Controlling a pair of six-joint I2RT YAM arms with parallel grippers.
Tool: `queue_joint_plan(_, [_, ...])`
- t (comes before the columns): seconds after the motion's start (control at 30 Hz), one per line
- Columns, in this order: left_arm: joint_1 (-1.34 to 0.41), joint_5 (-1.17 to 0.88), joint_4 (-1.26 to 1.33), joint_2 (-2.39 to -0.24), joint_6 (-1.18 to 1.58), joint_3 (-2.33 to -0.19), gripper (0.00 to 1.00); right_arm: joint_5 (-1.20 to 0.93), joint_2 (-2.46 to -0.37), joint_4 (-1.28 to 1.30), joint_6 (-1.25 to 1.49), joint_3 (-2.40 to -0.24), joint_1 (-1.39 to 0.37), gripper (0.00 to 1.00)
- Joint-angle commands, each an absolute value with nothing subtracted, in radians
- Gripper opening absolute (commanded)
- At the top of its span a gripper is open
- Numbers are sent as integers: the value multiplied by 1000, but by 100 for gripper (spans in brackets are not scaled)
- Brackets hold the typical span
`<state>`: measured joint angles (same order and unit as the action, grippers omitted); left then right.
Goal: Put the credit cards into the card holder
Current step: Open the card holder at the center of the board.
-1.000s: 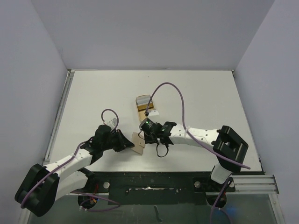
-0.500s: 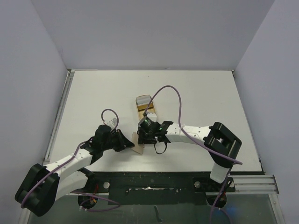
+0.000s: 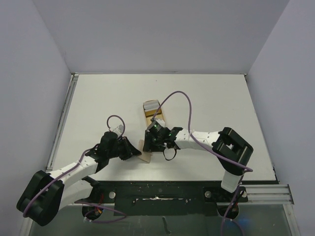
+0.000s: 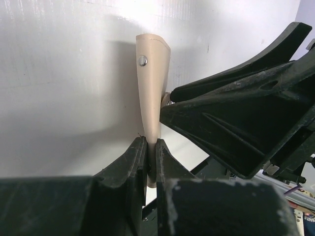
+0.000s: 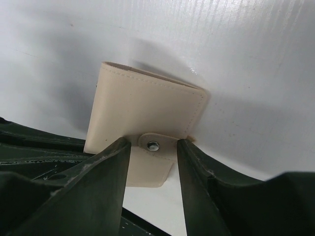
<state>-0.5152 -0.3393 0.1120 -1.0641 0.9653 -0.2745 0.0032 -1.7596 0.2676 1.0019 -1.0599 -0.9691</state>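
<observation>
left gripper [image 4: 147,147] shut on edge of tan leather-like bifold card holder [image 4: 152,83] | right gripper [image 5: 152,143] half-open astride snap strap [image 5: 150,169], holding nothing | risk: unsnapping tug may pull holder free

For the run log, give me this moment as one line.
left gripper: shut on card holder edge | right gripper: open, straddling strap tab | card holder: on edge, folded

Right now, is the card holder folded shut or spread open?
Folded shut: the card holder shows one flat outer face with its strap tab lying over it. Whether the snap is latched, cannot tell.
</observation>
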Motion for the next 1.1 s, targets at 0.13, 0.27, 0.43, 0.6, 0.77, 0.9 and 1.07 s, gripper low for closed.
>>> queue_joint_plan(0.13, [-517,-354,162,-1050,963,-296,0,-8,-1794,239,1004,-1083,-988,44])
queue_joint_plan(0.27, [-517,-346,145,-1035,960,-302,0,34,-1832,310,981,-1084,-992,38])
queue_joint_plan(0.43, [-516,-327,120,-1010,959,-303,0,115,-1866,391,961,-1089,-996,24])
queue_joint_plan(0.6, [-517,-323,100,-1006,962,-305,0,211,-1877,451,930,-1106,-1013,11])
queue_joint_plan(0.77, [-517,-297,64,-981,965,-311,0,282,-1871,487,917,-1094,-1014,3])
queue_joint_plan(0.9, [-516,-266,18,-968,956,-320,0,312,-1853,500,899,-1074,-1015,0])
queue_joint_plan(1.07, [-515,-253,4,-967,963,-324,0,359,-1852,532,884,-1067,-1015,0])
